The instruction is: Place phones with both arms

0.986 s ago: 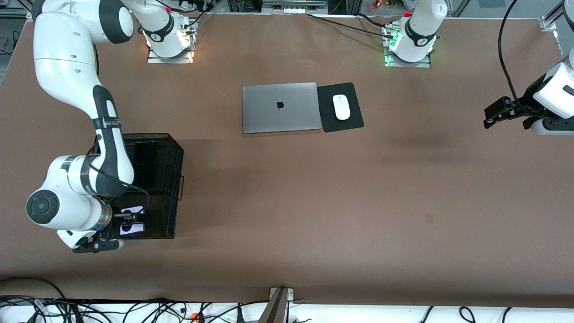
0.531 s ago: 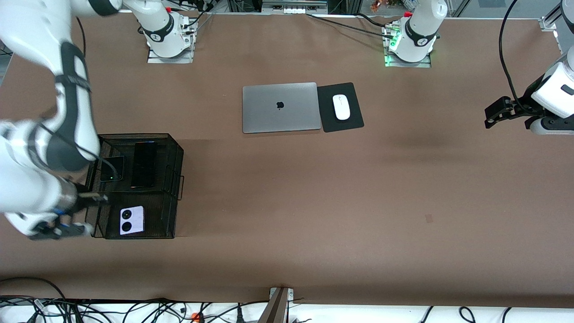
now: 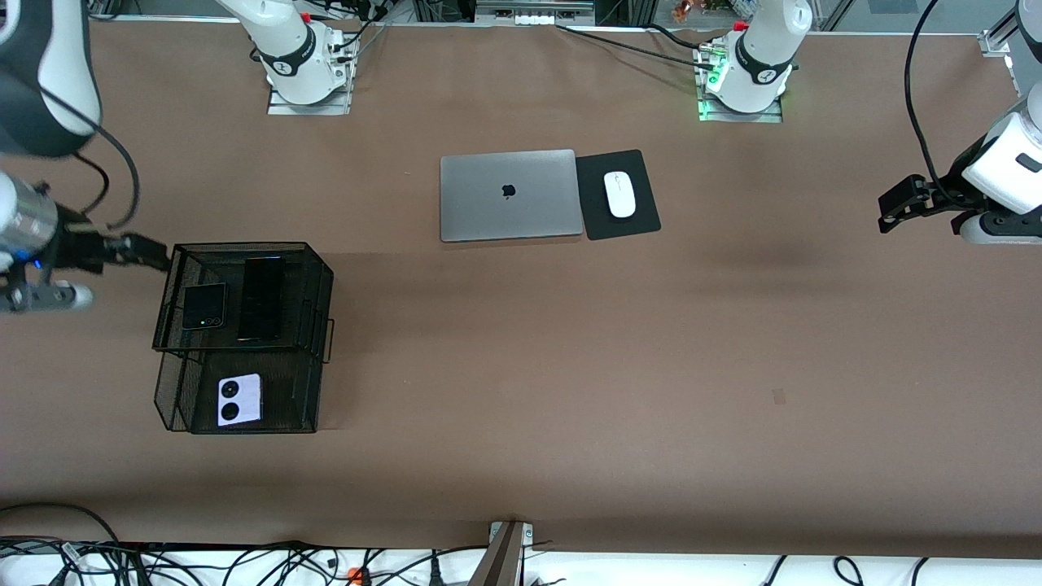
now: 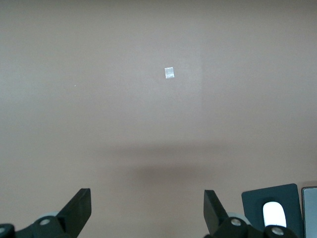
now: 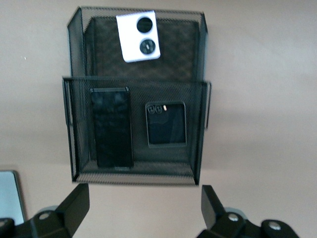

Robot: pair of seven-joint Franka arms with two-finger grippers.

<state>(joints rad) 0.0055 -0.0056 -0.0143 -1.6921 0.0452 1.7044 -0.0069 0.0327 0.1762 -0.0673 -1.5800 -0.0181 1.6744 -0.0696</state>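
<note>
— Brown table (image 3: 521,391), what's on it?
— A two-tier black wire-mesh tray (image 3: 244,338) at nine o'clock. Its upper tier holds the small square black flip phone (image 3: 203,307) beside the long slim black slab phone (image 3: 261,299); the lower tier holds the lavender-white square phone with two black circles (image 3: 239,400).
— Any writing?
— Only an apple logo on the closed grey laptop (image 3: 510,194) at twelve o'clock.
— The pincers?
— Right pincer (image 3: 146,251) beside the tray's rim, wide open, empty. Left pincer (image 3: 899,202) at three o'clock, wide open, empty.

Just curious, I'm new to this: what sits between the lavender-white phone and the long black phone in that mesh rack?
In the right wrist view, only a mesh rim lies between the lavender-white phone and long black phone.
</note>
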